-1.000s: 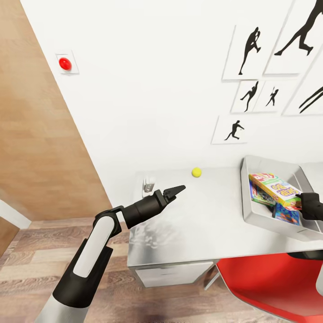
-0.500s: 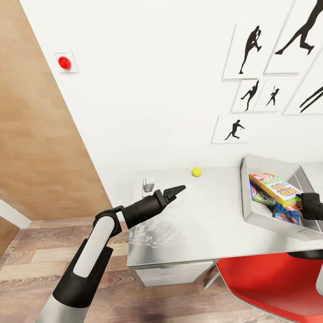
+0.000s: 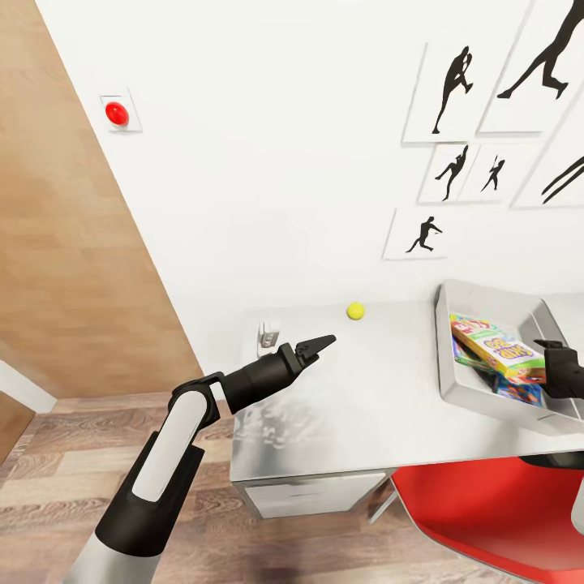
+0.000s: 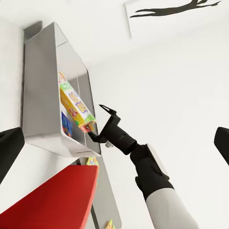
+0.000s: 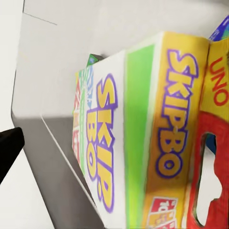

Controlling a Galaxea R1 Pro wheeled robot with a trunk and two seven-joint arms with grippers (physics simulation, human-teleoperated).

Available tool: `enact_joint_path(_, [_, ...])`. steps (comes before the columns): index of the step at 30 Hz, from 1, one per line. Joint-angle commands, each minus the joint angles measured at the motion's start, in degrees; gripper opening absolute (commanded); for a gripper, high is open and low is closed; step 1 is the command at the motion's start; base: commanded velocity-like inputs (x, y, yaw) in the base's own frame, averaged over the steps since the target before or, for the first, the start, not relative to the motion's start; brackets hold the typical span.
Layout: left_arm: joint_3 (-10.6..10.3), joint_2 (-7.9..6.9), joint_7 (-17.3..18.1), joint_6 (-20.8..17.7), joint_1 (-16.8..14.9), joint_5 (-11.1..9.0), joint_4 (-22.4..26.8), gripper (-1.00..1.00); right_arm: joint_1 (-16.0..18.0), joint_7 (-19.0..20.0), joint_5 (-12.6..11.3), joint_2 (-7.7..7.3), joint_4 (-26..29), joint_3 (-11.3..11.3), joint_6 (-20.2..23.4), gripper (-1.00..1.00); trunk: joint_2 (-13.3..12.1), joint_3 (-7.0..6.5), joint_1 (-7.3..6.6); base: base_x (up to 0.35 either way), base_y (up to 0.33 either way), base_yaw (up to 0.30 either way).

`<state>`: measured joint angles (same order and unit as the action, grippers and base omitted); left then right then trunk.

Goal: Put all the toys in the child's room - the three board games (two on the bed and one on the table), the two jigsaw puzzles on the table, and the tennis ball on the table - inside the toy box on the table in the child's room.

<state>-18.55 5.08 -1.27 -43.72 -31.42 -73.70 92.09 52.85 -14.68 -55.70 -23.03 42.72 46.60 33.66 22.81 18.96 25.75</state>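
Several glossy rectangular board games lie in the smooth toy box (image 3: 478,300).

On the large yellow-green board game (image 5: 143,138), seen close in the right wrist view, we read "SKIP-BO" in yellow letters with purple edging on the orange-yellow strip, and again in bigger yellow letters on the white face beside the green band. At that box's red end we read "UNO" in red on yellow. Small print on red near the lower corner is too blurred for us to read. In the head view the same board game (image 3: 495,347) lies tilted in the toy box (image 3: 478,389), its lettering too small to make out. We read nothing on the blue box (image 3: 519,392) under it.
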Motion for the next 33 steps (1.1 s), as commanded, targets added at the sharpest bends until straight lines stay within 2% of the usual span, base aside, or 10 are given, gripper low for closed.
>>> enact_joint_path(1, [0.05, 0.02, -0.13, -0.22, -0.05, -0.22, 0.02, 1.0, 0.06, -0.53, -0.6, 0.01, 0.08, 0.12, 0.18, 1.0, 0.11, 0.1, 0.03, 0.0, 0.0, 0.0])
enact_joint_path(19, [0.05, 0.02, -0.13, -0.22, -0.05, -0.22, 0.02, 1.0, 0.06, -0.56, -0.55, -0.22, 0.12, -0.01, 0.18, 1.0, 0.11, 0.1, 0.03, 0.0, 0.0, 0.0])
enact_joint_path(33, [0.09, -0.09, -0.13, -0.22, -0.05, -0.22, 0.02, 1.0, -0.56, -1.91, -0.49, -2.12, 2.05, -0.85, 0.92, 1.0, 0.11, 0.1, 0.03, 0.0, 0.0, 0.0])
